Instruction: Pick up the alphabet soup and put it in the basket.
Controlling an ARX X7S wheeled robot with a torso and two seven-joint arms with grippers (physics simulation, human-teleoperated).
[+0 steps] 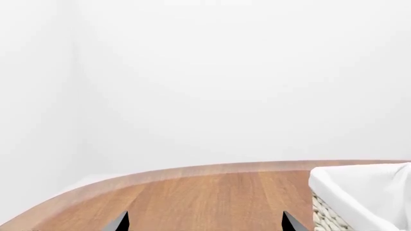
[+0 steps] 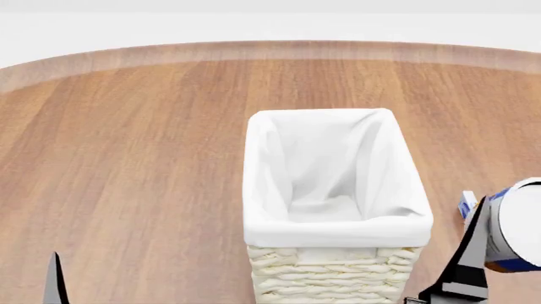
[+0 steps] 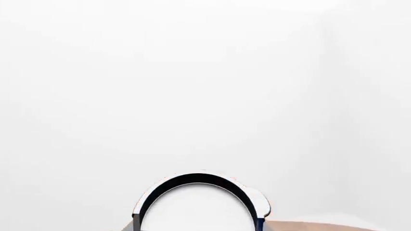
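A wooden counter with a curved far edge and a paler band along its rim carries the basket, a woven cream wicker box with a white cloth liner folded over its rim, standing upright near the middle.

head view overhead, wrist views low, head and left wrist sharing basket

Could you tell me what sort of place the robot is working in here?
Apparently a bare simulated test room: a rounded wooden table, blank white walls, and only a lined basket, soup can and another small blue-and-white item as props.
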